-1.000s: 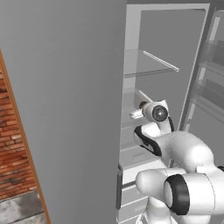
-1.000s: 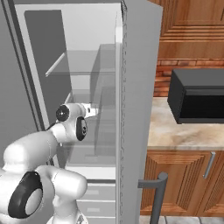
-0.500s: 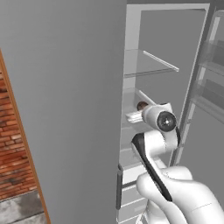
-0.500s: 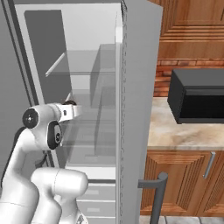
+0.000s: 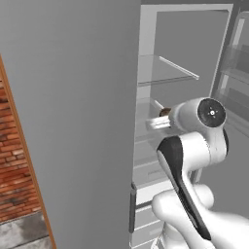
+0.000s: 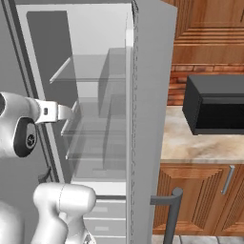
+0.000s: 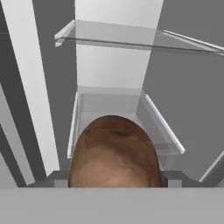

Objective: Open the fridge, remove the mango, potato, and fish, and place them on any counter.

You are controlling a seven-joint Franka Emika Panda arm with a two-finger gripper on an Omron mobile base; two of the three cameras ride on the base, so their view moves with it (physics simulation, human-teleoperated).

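Gripper (image 7: 113, 183): closed partway on the potato (image 7: 114, 153), which is held between the two fingertips; in the hand view the brown lump sits right at the fingers and covers the lower middle of the picture.
Potato, from the left base view: a small brown spot (image 5: 165, 112) is seen just ahead of the white wrist, at the height of the middle shelf.
Gripper, from the base views: it is pointed into the open fridge; in the right base view the pale hand (image 6: 64, 112) is seen reaching from the left, level with the middle shelf. The fingertips themselves cannot be made out there.
Fridge (image 5: 73, 121): tall and grey, with both doors swung open. In the left base view the open left door fills the left half; in the right base view the open grey right door (image 6: 148, 119) stands edge-on beside the open compartment.
Interior: white walls with glass shelves (image 7: 127, 37), one above the held potato and one below it.
Drawers (image 6: 109, 214): white, stacked at the bottom of the compartment.
Handle (image 6: 175, 214): a dark bar seen low on the right of the open right door.
Microwave (image 6: 214, 105): black, set on a beige stone wall counter (image 6: 200, 145) to the right of the fridge.
Cabinets (image 6: 200, 200): wooden, under that counter.
Brick wall (image 5: 19, 175): red, seen left of the fridge.
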